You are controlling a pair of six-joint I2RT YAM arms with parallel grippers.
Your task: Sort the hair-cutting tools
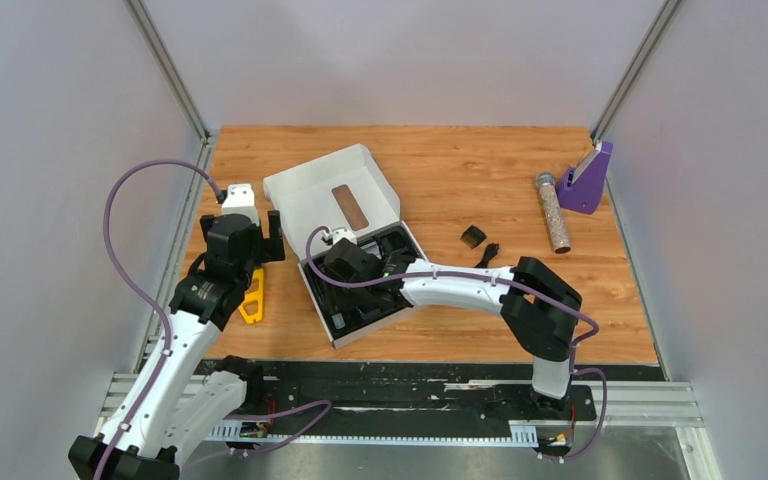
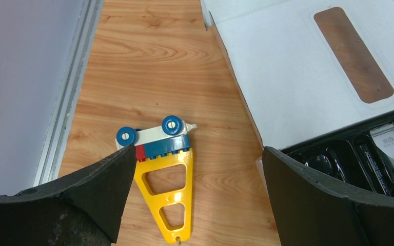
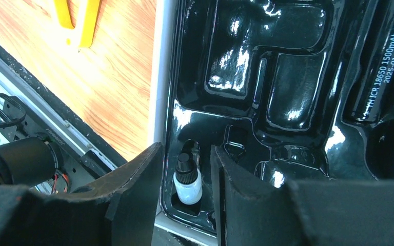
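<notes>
The right gripper [image 3: 184, 151] reaches into the black tray [image 3: 236, 41] of the white box [image 1: 300, 195]. Its jaws stand a narrow gap apart on either side of a small white bottle [image 3: 188, 185] with a black cap, not clamping it. The left gripper [image 2: 199, 151] hangs with jaws spread wide above the yellow triangular piece [image 2: 166, 197]. The clipper [image 2: 390, 146] lies in the tray, while the comb guard [image 1: 473, 236] and coiled cord [image 1: 488, 255] sit on the surface [image 1: 440, 160] near the box.

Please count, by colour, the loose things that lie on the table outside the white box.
Black: 2 (comb guard, cord)
Silver: 1 (glittery cylinder)
Purple: 1 (stand)
Yellow: 1 (triangular piece with a blue, white and red block part at its wide end)
Total: 5
</notes>
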